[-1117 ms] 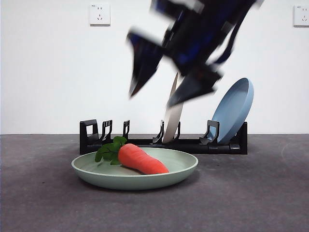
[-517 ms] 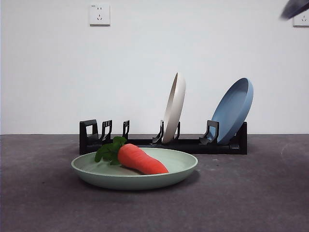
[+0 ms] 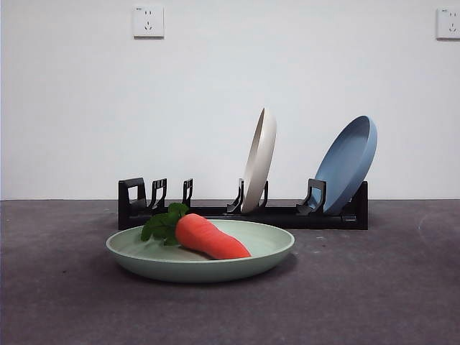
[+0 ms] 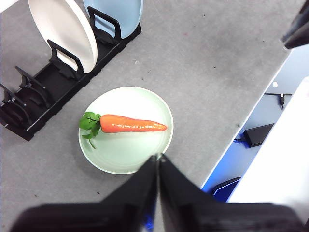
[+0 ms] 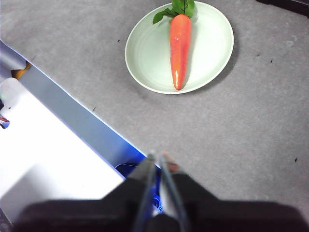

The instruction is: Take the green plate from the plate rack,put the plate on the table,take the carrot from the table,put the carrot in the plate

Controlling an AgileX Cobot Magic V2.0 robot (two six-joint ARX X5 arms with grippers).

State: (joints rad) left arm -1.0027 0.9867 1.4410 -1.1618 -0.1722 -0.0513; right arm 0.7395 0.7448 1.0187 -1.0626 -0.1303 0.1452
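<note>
The green plate (image 3: 259, 256) lies flat on the grey table (image 3: 374, 287) in front of the black plate rack (image 3: 287, 214). The carrot (image 3: 210, 236) lies in the plate, leafy top to the left. The plate (image 4: 145, 150) and carrot (image 4: 130, 124) show in the left wrist view, and the plate (image 5: 207, 43) and carrot (image 5: 179, 46) in the right wrist view. My left gripper (image 4: 158, 157) is shut and empty, high above the table's edge. My right gripper (image 5: 157, 155) is shut and empty, high above the other edge. Neither arm shows in the front view.
A cream-beige plate (image 3: 259, 159) and a blue plate (image 3: 348, 164) stand upright in the rack. The rack's left holders (image 3: 157, 192) hold nothing. A cable and a black power box (image 4: 256, 134) lie on the floor beyond the table's edge.
The dark arm that hung over the rack a second ago has drawn up and off to the top right, out of the front view. The plate and carrot have not moved.
</note>
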